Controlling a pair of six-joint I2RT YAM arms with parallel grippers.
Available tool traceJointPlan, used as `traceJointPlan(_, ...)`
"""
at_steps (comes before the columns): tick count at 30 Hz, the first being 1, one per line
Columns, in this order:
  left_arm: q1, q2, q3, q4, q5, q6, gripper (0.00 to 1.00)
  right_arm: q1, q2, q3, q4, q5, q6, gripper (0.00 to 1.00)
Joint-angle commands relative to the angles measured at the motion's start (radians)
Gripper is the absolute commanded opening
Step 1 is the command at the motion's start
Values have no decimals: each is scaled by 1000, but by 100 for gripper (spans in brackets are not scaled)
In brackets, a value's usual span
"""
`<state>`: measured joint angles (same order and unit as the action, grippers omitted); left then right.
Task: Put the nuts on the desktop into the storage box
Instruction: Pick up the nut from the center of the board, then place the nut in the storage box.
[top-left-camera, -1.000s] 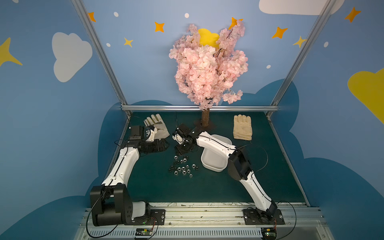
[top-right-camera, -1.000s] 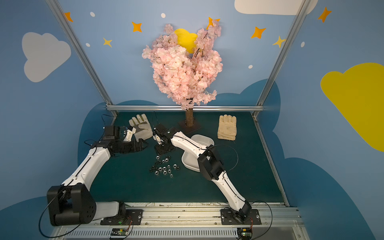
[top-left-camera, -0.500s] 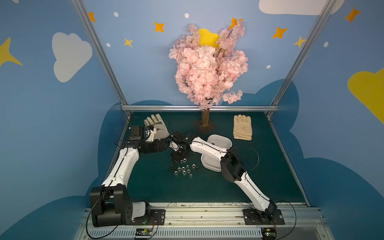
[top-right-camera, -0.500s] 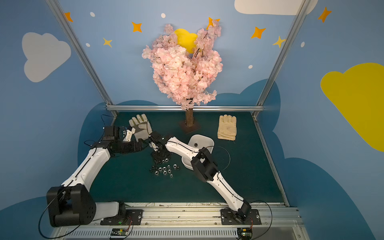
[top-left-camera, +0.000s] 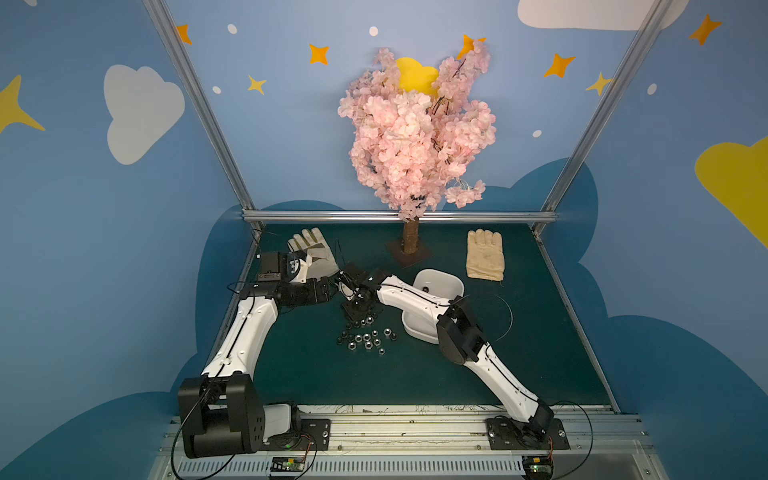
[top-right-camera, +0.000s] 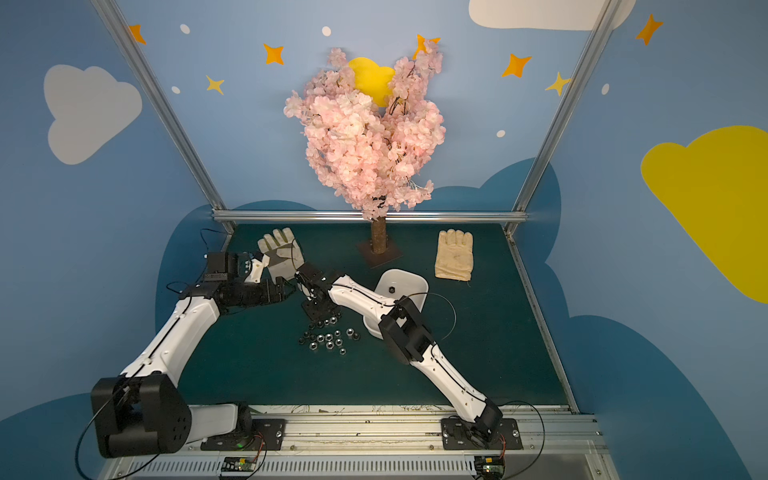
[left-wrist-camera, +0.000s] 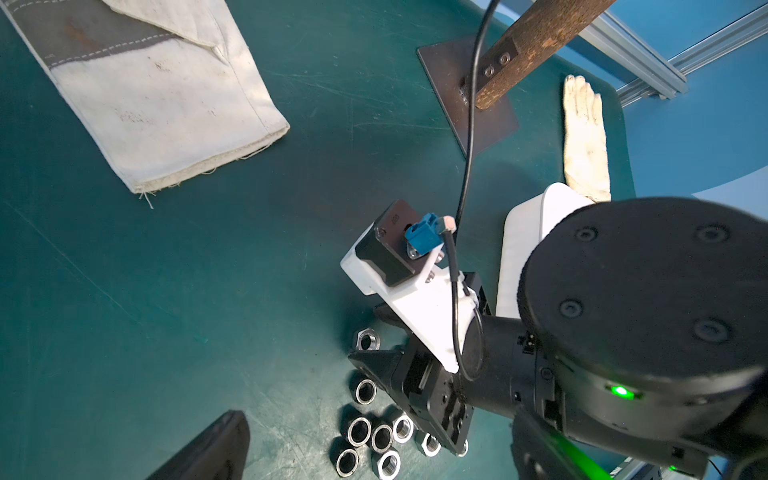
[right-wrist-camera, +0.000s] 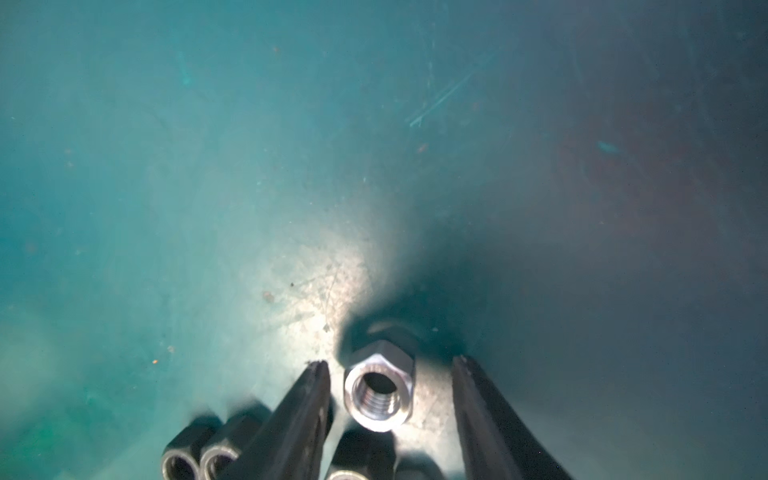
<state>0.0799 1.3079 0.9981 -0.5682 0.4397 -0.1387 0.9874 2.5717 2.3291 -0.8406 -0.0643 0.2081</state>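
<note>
i've dropped down onto the nuts (top-left-camera: 365, 337) on the desktop (top-left-camera: 415, 374). my right gripper (right-wrist-camera: 389, 361) straddles a silver nut (right-wrist-camera: 379, 392), jaws partly open, gripping nothing yet. one black nut (top-right-camera: 390, 287) lies in the storage box (top-left-camera: 451, 280); the rest wait outside.

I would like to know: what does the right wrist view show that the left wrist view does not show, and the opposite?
Only the right wrist view: the right gripper from close, open, with one silver nut between its fingers, a gap on each side, its thread visible.
Only the left wrist view: the grey-and-white glove, the tree trunk on its plate, the pale glove and the right arm's wrist camera.
Both: the right gripper and other nuts lying on the green desktop.
</note>
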Motion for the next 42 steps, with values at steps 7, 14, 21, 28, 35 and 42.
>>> traceJointPlan(7, 3, -30, -15, 5, -4, 1, 100, 26, 18, -44, -26, 83, -29, 42)
traceJointPlan(14, 3, -27, -16, 8, 0, -2, 100, 10, -30, -75, -51, 162, 66, 7)
traceJointPlan(21, 3, -22, -19, 17, 37, 0, 100, -75, -230, -157, 40, 135, 120, 6)
traceJointPlan(28, -11, -33, -27, 30, 63, 15, 100, -216, -493, -422, 130, 177, 152, 7)
traceJointPlan(35, -29, -24, -24, 25, 68, 24, 100, -348, -627, -637, 49, 212, 164, 6)
traceJointPlan(42, -31, -18, -23, 21, 61, 24, 100, -379, -615, -724, 12, 166, 146, 7)
